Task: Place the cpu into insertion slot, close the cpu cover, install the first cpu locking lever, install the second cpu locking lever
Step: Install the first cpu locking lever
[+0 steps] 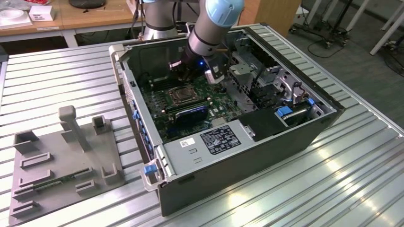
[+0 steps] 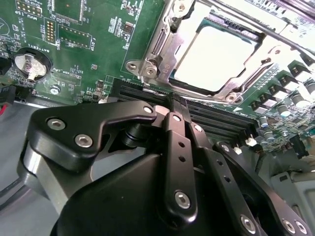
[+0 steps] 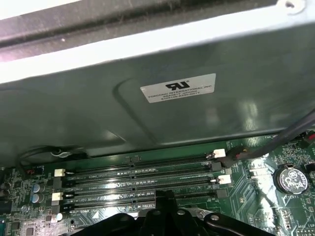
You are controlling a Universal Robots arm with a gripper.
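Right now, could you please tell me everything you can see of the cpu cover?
The cpu cover is a thin silvery metal frame with a square window, lying flat over the insertion slot on the green motherboard. The pale cpu shows through its window. In the second wrist view, the gripper sits just beside its edge, above the black memory slots.

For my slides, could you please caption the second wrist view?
Gripper poised beside the cpu seated under the cpu cover.
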